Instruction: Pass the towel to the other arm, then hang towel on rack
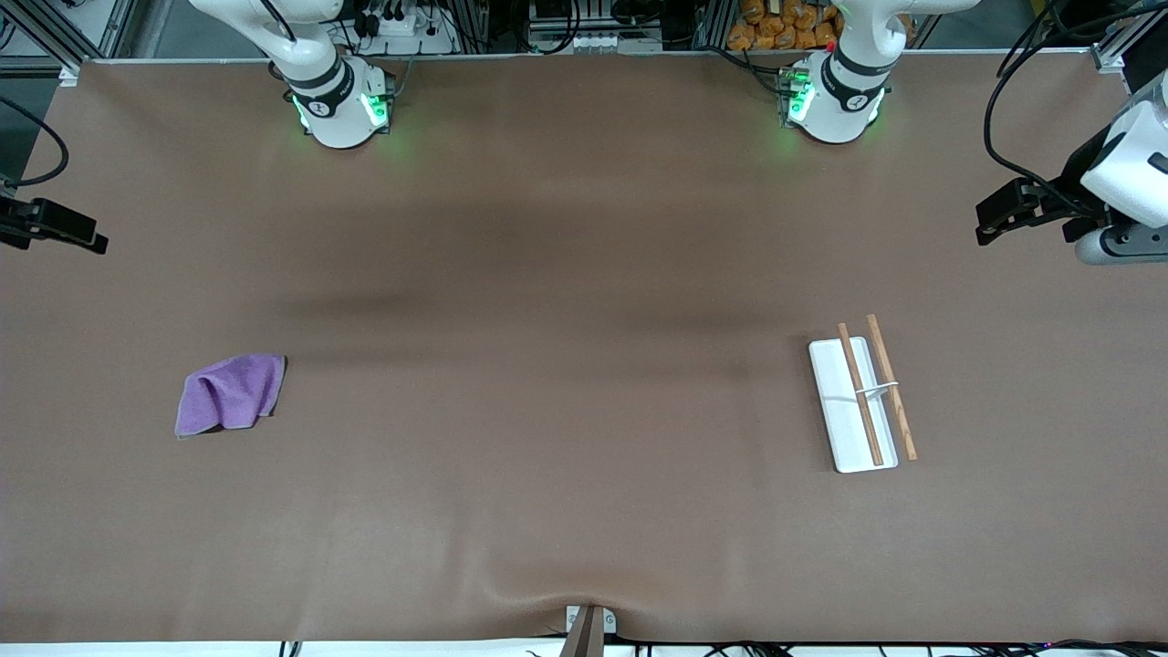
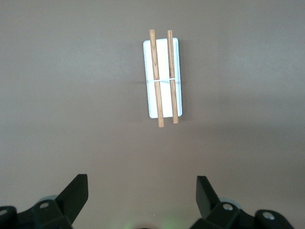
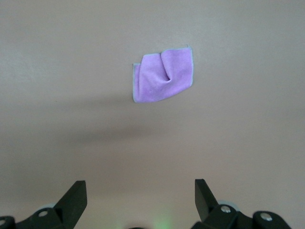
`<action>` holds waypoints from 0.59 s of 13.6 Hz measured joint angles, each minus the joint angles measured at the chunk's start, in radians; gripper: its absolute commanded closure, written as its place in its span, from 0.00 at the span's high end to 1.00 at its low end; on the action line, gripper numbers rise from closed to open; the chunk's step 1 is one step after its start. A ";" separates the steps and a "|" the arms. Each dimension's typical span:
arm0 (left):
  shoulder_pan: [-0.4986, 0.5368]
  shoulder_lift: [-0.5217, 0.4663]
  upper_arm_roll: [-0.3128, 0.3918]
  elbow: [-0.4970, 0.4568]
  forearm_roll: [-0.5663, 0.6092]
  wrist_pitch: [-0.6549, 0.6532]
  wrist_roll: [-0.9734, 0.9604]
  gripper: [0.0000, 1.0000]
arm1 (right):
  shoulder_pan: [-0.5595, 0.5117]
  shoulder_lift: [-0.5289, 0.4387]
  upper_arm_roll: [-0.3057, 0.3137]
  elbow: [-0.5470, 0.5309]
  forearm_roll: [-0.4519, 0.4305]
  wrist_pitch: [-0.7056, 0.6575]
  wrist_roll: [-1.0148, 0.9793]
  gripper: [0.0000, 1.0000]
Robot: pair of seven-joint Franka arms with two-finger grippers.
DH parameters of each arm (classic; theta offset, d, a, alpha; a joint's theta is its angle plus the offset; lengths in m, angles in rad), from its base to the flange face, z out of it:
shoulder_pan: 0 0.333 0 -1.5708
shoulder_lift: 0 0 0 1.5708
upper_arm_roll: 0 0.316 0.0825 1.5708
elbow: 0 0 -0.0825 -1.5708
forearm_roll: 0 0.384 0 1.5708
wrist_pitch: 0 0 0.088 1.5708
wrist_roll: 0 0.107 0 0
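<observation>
Jaws wide on both grippers (left [image 2: 141,200], right [image 3: 140,200]), high over table; towel [image 1: 230,393], rack [image 1: 860,398] well apart.

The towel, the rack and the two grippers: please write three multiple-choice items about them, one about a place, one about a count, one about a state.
1. Where does the towel lie?
A. on the rack
B. on the table, toward the right arm's end
C. in a gripper

2. How many wooden rods does the rack have?
A. one
B. two
C. four

3. How are the left gripper and the right gripper?
A. both open, holding nothing
B. both shut on the towel
C. one open, one shut

Key: 1 B, the towel lies crumpled on the bare table; 2 B, two parallel rods show over the white base; 3 A, each wrist view shows fingers spread apart.
</observation>
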 measured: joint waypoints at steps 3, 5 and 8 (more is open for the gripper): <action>0.000 0.000 0.000 -0.004 0.000 0.000 0.000 1.00 | -0.027 0.038 -0.001 0.001 -0.003 0.016 -0.062 1.00; 0.000 0.000 0.000 -0.007 0.000 0.000 0.000 1.00 | -0.034 0.067 -0.001 0.001 -0.003 0.041 -0.074 1.00; 0.001 0.000 0.000 -0.012 0.000 -0.001 0.000 1.00 | -0.046 0.108 -0.002 0.002 -0.003 0.072 -0.115 1.00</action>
